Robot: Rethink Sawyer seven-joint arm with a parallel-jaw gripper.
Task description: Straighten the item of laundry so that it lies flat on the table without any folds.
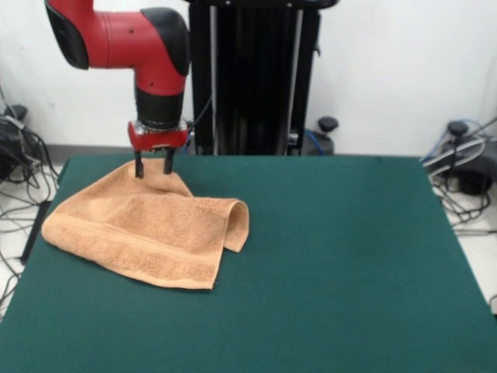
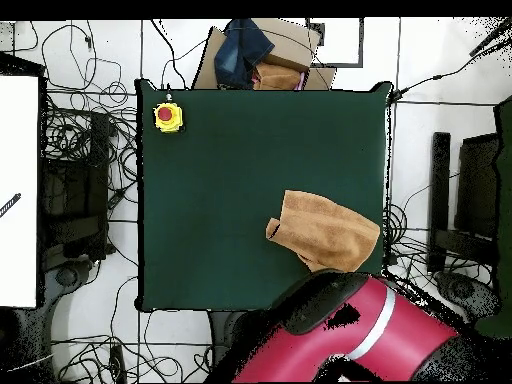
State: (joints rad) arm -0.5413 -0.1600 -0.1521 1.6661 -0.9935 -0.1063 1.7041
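The towel (image 1: pixel 147 233) was not yet flat: its right side was doubled over in a rounded fold, and its far corner rose in a peak, so most of the straightening remained. It lay on the table (image 1: pixel 349 272), toward the left and far side in the front view. The gripper (image 1: pixel 154 166) stood at that raised corner, fingers fully open; they were not pinching the cloth.
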